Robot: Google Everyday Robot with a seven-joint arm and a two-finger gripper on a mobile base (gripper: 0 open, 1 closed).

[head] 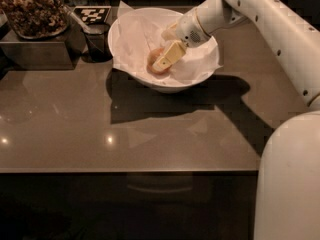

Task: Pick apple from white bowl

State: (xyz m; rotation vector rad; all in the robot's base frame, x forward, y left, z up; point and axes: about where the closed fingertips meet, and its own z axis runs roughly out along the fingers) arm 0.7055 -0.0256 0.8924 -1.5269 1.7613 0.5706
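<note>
Nearest, at the lower right, the robot's white body (290, 184) fills the corner and is cut off by the frame edges. Its single arm (270, 29) reaches up and leftward over the glossy brown table (150, 134), which carries a few small light reflections and the arm's dark shadow. Farther back stands one white bowl (165, 86), wide with flaring sides and lined with crinkled white paper (132, 34) whose pointed corners rise above the rim. Inside it, near the middle, lies one apple (151, 60), small and round. It looks pale red-orange in this light and is far smaller than the bowl. The gripper (160, 62) is down in the bowl right at the apple, its yellowish tip lying across the fruit's right side and hiding part of it. It has not closed on the apple. Beyond the bowl to the left sits one small dark cup (97, 39), and behind it one black-and-white checkered marker (92, 14). At the far left a tray (32, 6) of brown, lumpy contents rests on a grey block (35, 54); what the contents are is hard to make out.
</note>
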